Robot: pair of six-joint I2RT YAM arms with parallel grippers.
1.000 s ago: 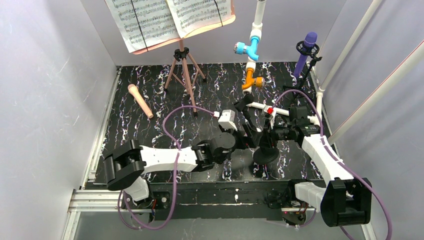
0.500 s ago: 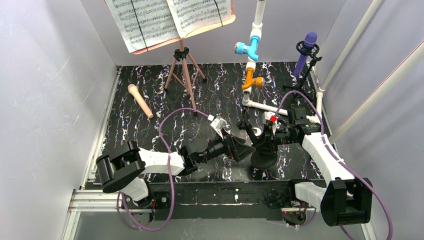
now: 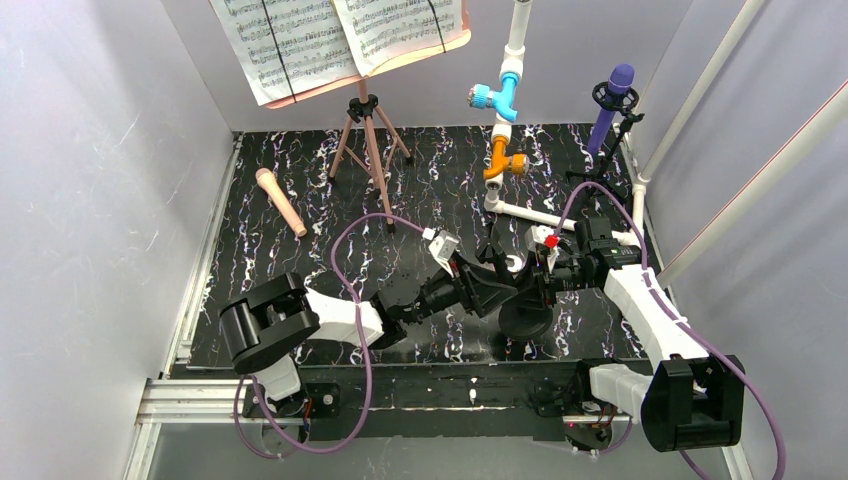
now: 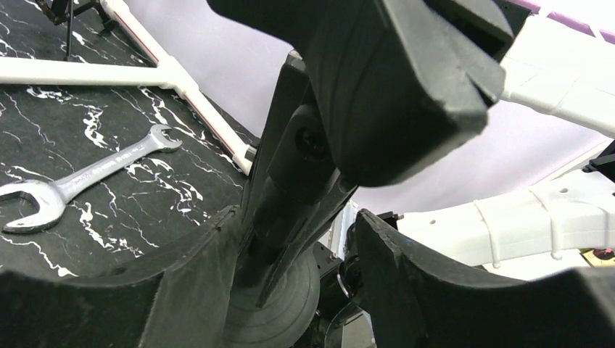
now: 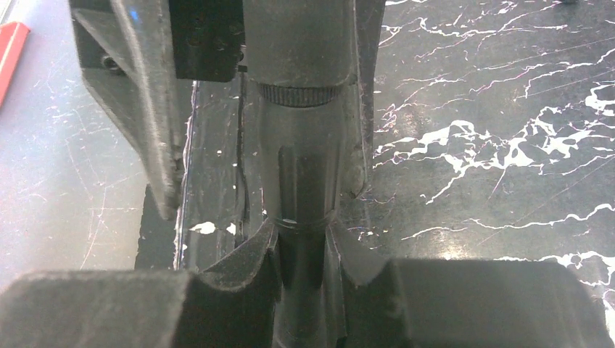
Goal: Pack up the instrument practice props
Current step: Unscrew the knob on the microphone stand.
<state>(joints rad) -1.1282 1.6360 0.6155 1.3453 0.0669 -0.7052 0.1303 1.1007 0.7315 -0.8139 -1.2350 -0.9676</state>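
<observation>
Catalogue of the bench as I saw it from my station:

1. Black mic holder (image 3: 525, 318). It stood upright on its round base on the black marbled table (image 3: 280, 270), near the front edge, between my two arms.
2. Right gripper (image 5: 301, 246). It was clamped on the holder's stem, with a finger pressed against each side of the tube, below a knurled ring.
3. Left gripper (image 4: 297, 217). Its jaws were apart and straddled the same holder. A gap showed between one of its fingers (image 4: 406, 283) and the stem. I could not tell whether the other finger touched.
4. Peach microphone (image 3: 280, 200). It lay flat at the left of the table, well apart from both arms.
5. Purple microphone (image 3: 620, 78). It sat tilted in a second black mic holder (image 3: 612, 98) at the far right corner.
6. Salmon-pink music rest (image 3: 455, 42). It stood on tripod legs (image 3: 370, 150) at the back left, with white music sheets (image 3: 300, 40) spread open on it.
7. Silver wrench (image 4: 87, 174). It lay flat on the table near the held holder.
8. White pipe (image 3: 513, 70). It rose at the back centre and carried a blue valve (image 3: 490, 97) and an orange valve (image 3: 500, 160).
</observation>
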